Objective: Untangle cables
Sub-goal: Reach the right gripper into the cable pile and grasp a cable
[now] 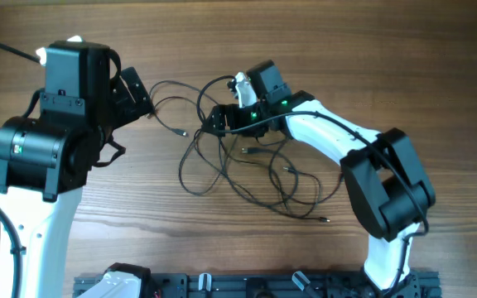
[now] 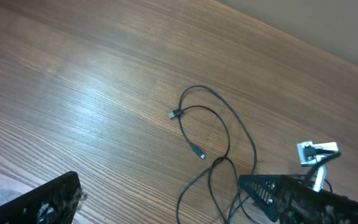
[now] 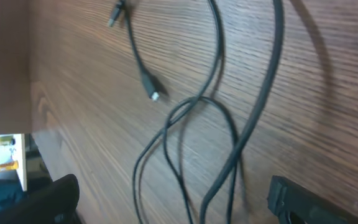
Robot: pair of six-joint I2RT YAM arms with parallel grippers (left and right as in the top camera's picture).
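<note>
Several thin black cables (image 1: 247,170) lie tangled on the wooden table between the two arms, with small plugs at loose ends (image 1: 182,132) (image 1: 323,220). My left gripper (image 1: 143,99) is open and empty at the left edge of the tangle. In the left wrist view its fingers (image 2: 166,202) are spread wide, and a cable loop with two plug ends (image 2: 201,118) lies ahead. My right gripper (image 1: 216,122) sits over the upper part of the tangle. In the right wrist view it is open (image 3: 176,205), with several cable strands (image 3: 229,124) running between its fingers.
A black rail (image 1: 263,285) runs along the table's front edge. The table's far edge shows in the left wrist view (image 2: 328,28). In the right wrist view the table ends at the left (image 3: 27,118).
</note>
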